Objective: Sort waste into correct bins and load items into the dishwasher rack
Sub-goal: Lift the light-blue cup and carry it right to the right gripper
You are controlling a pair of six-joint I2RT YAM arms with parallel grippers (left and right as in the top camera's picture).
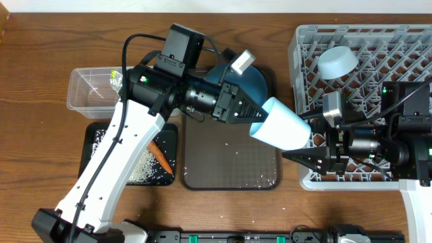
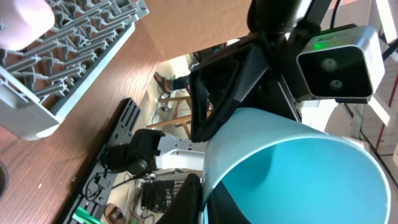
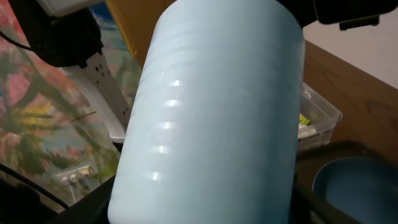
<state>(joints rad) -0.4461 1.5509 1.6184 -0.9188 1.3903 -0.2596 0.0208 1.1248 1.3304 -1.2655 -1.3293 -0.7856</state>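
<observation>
The left gripper (image 1: pixel 251 116) is pinching the rim of the light-blue plastic cup (image 1: pixel 283 129). Its jaws are squeezed together on the cup's edge. The cup is lying on its side up in the air, near the middle of the table. Its open mouth is facing about 10 o'clock and its bottom is facing about 4 o'clock. It is hanging over the gap between the big brown serving tray (image 1: pixel 229 169) and the large grey plastic dishwasher rack (image 1: pixel 300 40).

The right gripper (image 1: pixel 305 140) is pointing in from 3 o'clock. Its jaws are sitting apart, one on each side of the cup's bottom end. I cannot tell if they are pressing on it.

The pale-blue round bowl (image 1: pixel 337 62) is sitting in the rack at 1 o'clock. The dark-blue round plate (image 1: pixel 263 84) is lying at the 12 o'clock end of the brown tray, partly hiding under the left arm.

At 10 o'clock, the clear plastic tub (image 1: pixel 81 101) is holding crumpled silver foil (image 1: pixel 115 82) and a yellow-green wrapper (image 1: pixel 115 72). At 8 o'clock, the shallow black tray (image 1: pixel 91 165) is holding white rice grains (image 1: pixel 145 172) and a small orange carrot (image 1: pixel 160 158). A few grains are also lying on the brown tray.
</observation>
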